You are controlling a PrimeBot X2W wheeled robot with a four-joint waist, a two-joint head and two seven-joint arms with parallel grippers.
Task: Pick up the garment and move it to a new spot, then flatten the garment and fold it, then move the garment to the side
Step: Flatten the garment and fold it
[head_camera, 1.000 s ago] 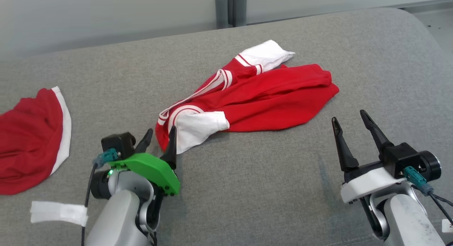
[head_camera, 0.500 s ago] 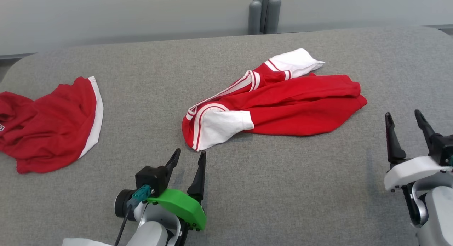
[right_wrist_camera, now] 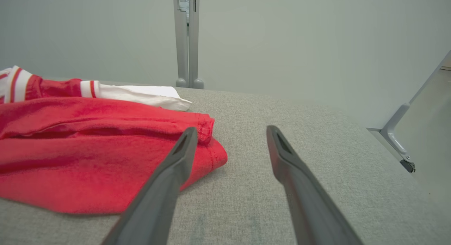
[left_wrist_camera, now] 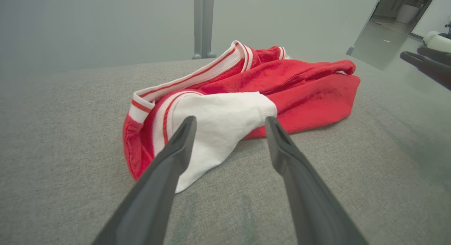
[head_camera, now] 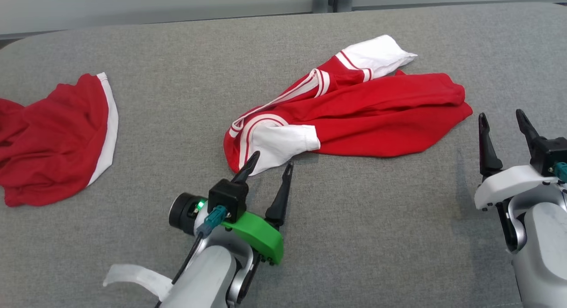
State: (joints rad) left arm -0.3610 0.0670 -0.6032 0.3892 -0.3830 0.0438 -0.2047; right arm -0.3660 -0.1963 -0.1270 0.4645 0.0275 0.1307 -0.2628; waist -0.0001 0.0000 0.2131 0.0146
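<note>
- Red garment (head_camera: 363,117), white-sleeved and stripe-trimmed: crumpled at mid table (head_camera: 354,237), long axis slanting from near left to far right in the head view.
- Left hand (head_camera: 273,158): released, fingers spread, tips at the near white sleeve (head_camera: 283,146), contact unclear.
- Right hand (head_camera: 500,113): released, fingers spread, near the garment's red end, apart from it.
- Second red garment (head_camera: 53,139): bunched at far left.
- Grey woven table cover; pale wall and grey post (right_wrist_camera: 186,40) behind.

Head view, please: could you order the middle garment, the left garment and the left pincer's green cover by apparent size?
1. Middle garment, largest.
2. Left garment, though the picture's edge cuts it off, so its full size is unsure.
3. Green cover, smallest, despite being nearest the camera.
</note>
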